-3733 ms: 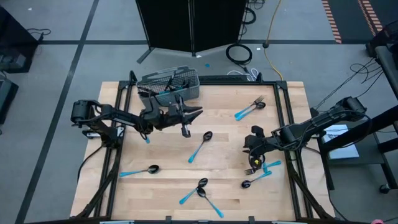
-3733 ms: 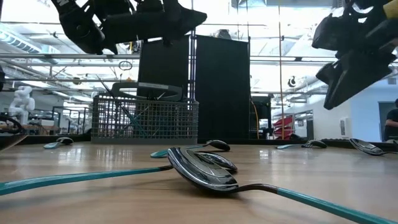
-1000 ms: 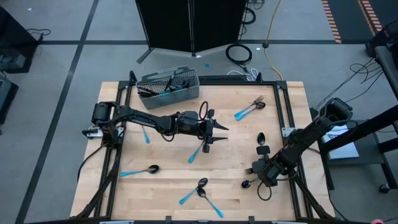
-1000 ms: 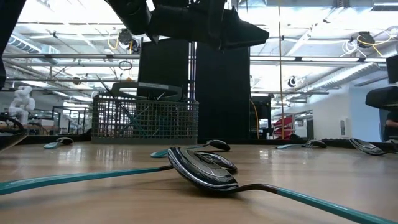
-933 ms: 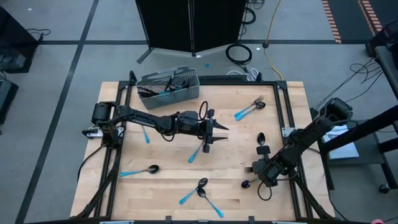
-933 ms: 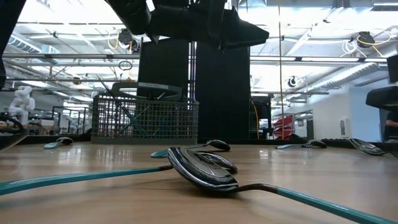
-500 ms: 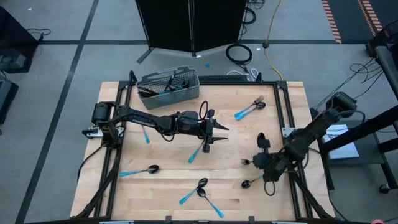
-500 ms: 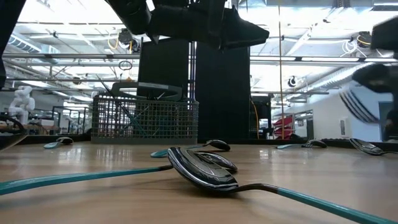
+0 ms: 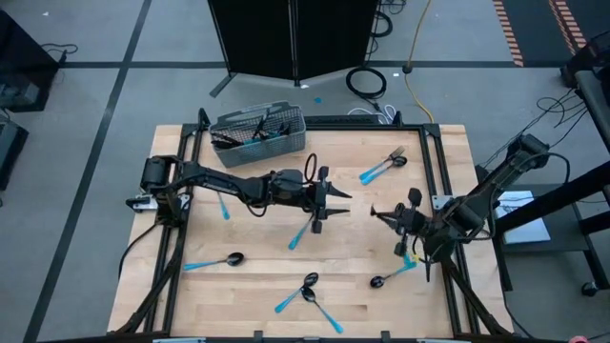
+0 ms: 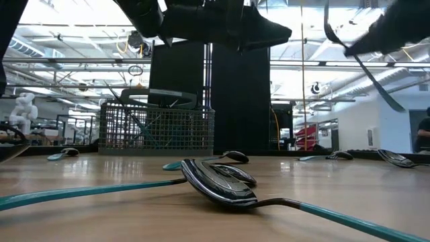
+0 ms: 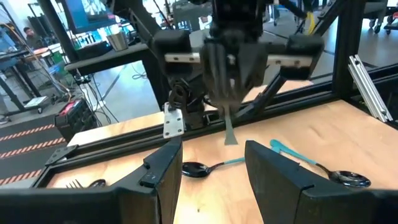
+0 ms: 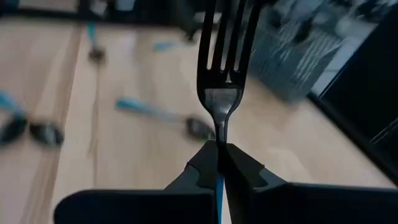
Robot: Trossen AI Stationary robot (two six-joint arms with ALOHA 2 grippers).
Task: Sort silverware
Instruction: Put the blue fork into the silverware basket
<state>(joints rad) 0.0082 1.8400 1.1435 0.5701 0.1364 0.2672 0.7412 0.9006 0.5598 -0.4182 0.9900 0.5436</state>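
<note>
Left arm reaches to table centre. Left gripper hovers with fingers spread, holding nothing, directly above a spoon lying on the wood.

Wire basket sits at 11 o'clock near the far edge, some cutlery already in it.

Loose silverware: one spoon at 8 o'clock, a crossed pair at 6 o'clock, another pair at 1 o'clock, one piece at 4 o'clock.

Right gripper at 3 o'clock, lifted off the table, fingers clenched on the fork, pinching the neck just below the tines; tines point up.

Risks:
- The pinch sits on a narrow part of the fork; a swing could let it pivot or slip out.
- The fork's route to the basket likely crosses the left arm's space; a clash is possible if both move together.
- Tines could catch the basket mesh on entry.

Room: bare wood between the two grippers and along the near-left. The metal frame rail lies just beside the right gripper's outer side, so little margin there.
</note>
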